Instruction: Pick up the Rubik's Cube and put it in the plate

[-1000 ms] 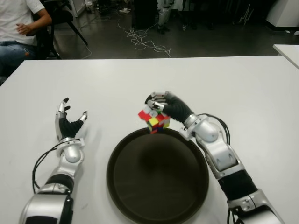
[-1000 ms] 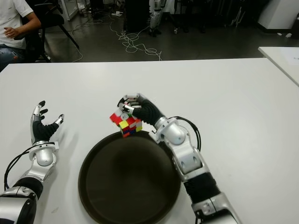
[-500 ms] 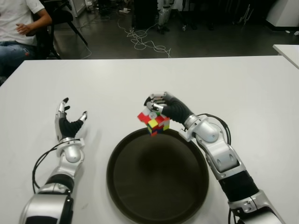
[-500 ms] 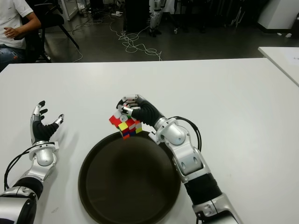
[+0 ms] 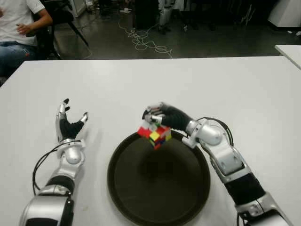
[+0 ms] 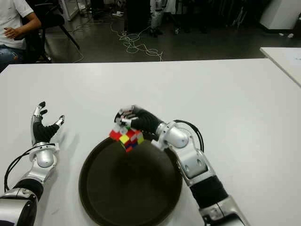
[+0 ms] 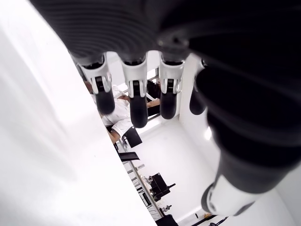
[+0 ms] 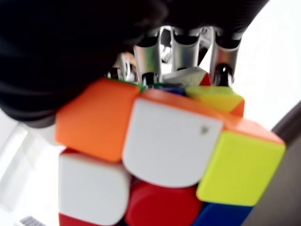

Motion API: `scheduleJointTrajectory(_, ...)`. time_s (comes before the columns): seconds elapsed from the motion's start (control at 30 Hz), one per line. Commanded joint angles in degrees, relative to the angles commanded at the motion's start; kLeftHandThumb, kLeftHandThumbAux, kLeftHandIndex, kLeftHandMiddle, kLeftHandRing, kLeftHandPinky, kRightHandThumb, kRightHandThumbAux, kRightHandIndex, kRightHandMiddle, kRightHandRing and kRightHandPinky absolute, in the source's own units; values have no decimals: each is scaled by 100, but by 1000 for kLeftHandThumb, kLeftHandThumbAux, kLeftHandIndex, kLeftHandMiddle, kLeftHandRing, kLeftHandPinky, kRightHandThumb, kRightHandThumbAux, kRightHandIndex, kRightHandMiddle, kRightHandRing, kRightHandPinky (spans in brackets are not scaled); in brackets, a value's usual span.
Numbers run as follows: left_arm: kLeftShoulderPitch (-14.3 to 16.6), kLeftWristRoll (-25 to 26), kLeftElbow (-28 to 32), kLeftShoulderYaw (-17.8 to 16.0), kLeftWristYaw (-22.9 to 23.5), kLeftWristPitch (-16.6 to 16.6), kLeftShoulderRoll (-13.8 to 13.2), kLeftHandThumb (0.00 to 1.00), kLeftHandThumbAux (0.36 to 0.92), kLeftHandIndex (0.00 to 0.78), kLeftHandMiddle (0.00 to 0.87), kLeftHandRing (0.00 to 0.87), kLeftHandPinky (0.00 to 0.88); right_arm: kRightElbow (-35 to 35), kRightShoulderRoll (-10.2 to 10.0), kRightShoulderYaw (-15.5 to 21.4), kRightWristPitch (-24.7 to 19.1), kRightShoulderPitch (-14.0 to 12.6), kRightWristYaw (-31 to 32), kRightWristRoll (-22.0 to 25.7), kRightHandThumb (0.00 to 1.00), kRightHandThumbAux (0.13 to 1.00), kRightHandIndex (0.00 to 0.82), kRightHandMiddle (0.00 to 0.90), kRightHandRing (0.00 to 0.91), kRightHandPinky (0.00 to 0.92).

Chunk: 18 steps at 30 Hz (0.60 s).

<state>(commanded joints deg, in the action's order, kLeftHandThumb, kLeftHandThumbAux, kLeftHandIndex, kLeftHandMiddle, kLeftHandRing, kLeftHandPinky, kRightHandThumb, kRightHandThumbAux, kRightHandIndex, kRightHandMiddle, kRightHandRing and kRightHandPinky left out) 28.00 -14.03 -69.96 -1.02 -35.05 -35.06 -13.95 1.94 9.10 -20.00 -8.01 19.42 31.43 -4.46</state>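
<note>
Rubik's Cube, multicoloured plastic (image 5: 154, 134), gripped by the right hand (image 5: 162, 117), has moved over the round dark plate's (image 5: 197, 186) far rim, nearing release; left hand (image 5: 68, 125) spread, empty, on white counter (image 5: 244, 89)

We cannot see the upper faces of the multicoloured Rubik's Cube (image 5: 154, 134); the black-gloved right hand (image 5: 162, 117) wraps over them. The near rim of the round dark plate (image 5: 123, 207) is cut off by the eye views' lower edge. A seated person in a white shirt (image 5: 19, 21) is cropped at the corner.
</note>
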Motion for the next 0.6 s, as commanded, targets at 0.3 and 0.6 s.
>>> scheduleJointTrajectory(0.3,-2,20,12,-15,7,-43,9,0,810,142,144,142,110,-98,108,-16,9,-88,220,82,685,725,438,824,824,798)
scheduleJointTrajectory(0.6,-3,53,19,-32,80,-22,11,0,785,135,139,141,126,-69,147,38,205,-129,504,348,684,726,438,814,819,797)
